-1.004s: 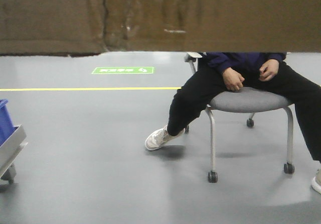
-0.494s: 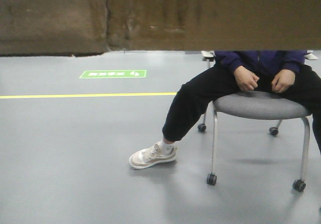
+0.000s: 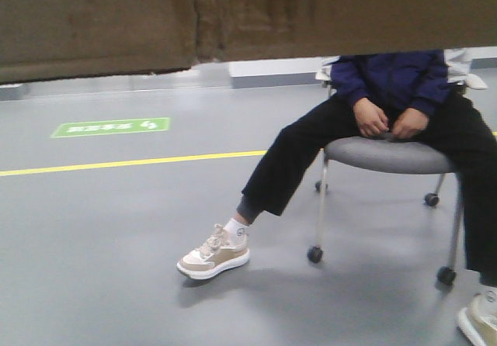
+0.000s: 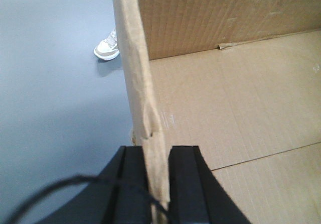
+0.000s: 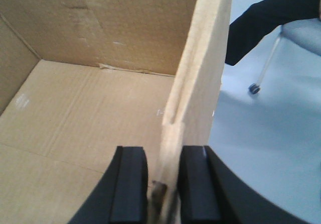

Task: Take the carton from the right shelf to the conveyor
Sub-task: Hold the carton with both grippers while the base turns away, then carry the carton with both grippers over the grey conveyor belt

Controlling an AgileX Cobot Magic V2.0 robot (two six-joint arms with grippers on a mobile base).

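Grey floor (image 3: 116,245) with a yellow line (image 3: 132,162) is stretching out below while the carton (image 3: 93,20) is hanging in the air, empty and probably light, the left hand (image 4: 156,163) and right hand (image 5: 163,166) each pinching a thin side wall that's looking creased and bendy.

The carton (image 3: 248,12) hides the upper body of the seated person (image 3: 392,82).
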